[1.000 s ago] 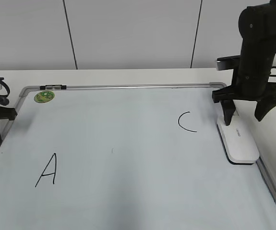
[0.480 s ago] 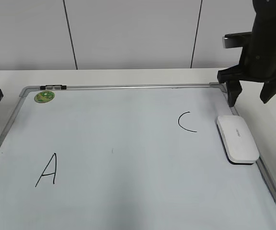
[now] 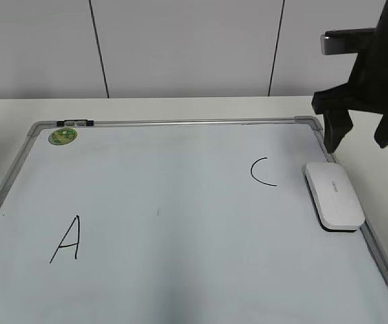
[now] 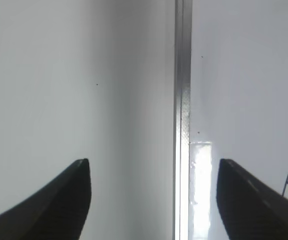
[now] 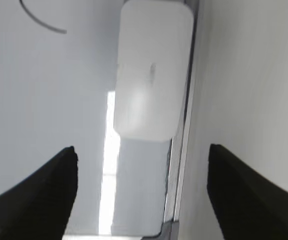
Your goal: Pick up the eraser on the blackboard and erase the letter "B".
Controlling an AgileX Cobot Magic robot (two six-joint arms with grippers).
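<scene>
Eraser (image 3: 334,196): white rounded block, faint grey mark on top, dark underside showing at its near end. Lies flat on the board's right side, long edge against the frame rail, nothing holding it.

Board (image 3: 180,283): white surface, silver-grey frame, flat on the white bench (image 3: 146,106). No "B" visible on it.

Letter "C" (image 3: 261,171): black, just left of the eraser.

Letter "A" (image 3: 67,240): black, lower left, well apart from the eraser.

Green sticker (image 3: 63,136): round, upper left corner.

Right tool (image 5: 141,192): fingers spread wide, empty, raised over the board's right side.

Left tool (image 4: 154,200): spread wide, empty, straddling the board's left frame rail (image 4: 183,100).
</scene>
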